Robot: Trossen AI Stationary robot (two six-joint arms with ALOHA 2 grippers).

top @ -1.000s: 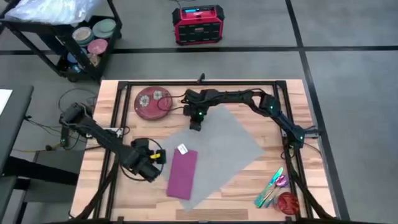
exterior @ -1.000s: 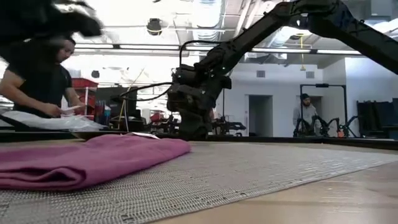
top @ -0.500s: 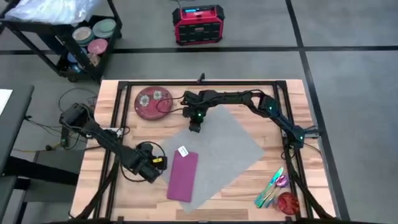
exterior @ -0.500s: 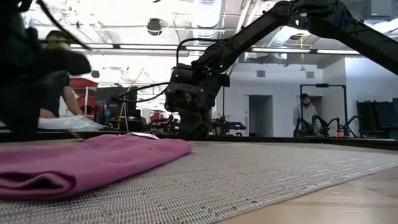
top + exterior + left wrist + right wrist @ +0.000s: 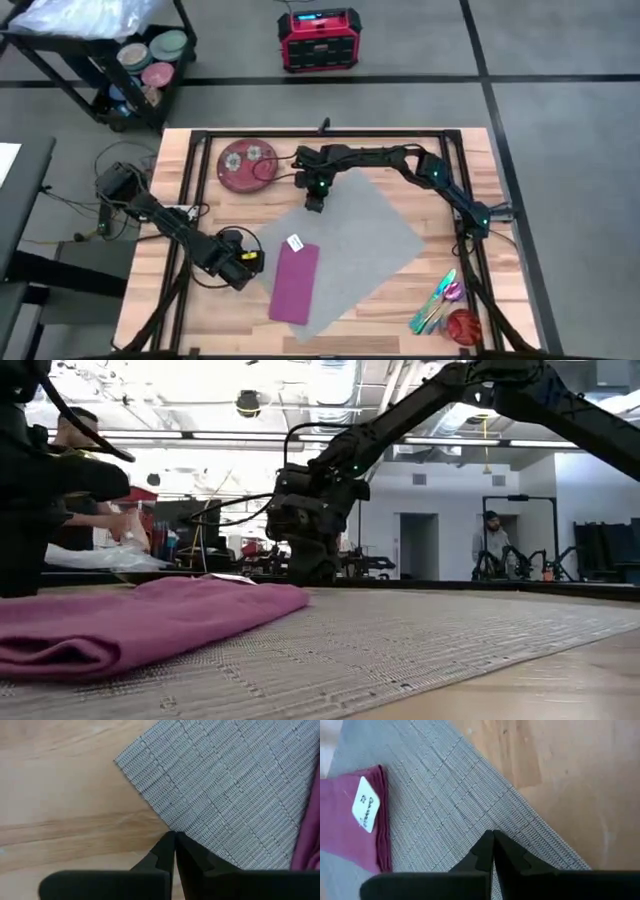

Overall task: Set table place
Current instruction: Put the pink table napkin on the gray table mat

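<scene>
The grey placemat [image 5: 350,245] lies flat and askew on the wooden table [image 5: 500,170]. A folded purple napkin [image 5: 293,282] with a white tag rests on its near left part. My right gripper [image 5: 315,203] reaches in from the right and stands shut on the mat near the middle of its far edge, also in the low view [image 5: 310,565]. My left gripper [image 5: 248,262] is low and shut beside the mat's left edge [image 5: 145,795], with its tips [image 5: 173,836] right at that edge. My right gripper meets the placemat a little inside its far edge [image 5: 520,820], about midway along it, with fingers pointing down from above. Whether a fold sits between the shut fingers does not show; the mat lies flat around them. My left gripper has its shut tips at the mat's left edge [image 5: 162,822]; I cannot tell whether they touch it.
A dark red plate [image 5: 247,165] sits at the far left of the table. Colourful cutlery [image 5: 437,298] and a red cup [image 5: 462,325] lie at the near right corner. Bare wood shows to the right of the mat. A person [image 5: 90,480] works beyond the table.
My left gripper has come down toward the table beside the placemat's left edge and edged slightly toward the table's left. My right gripper has kept still; the mat and the napkin have shifted slightly toward the near side.
</scene>
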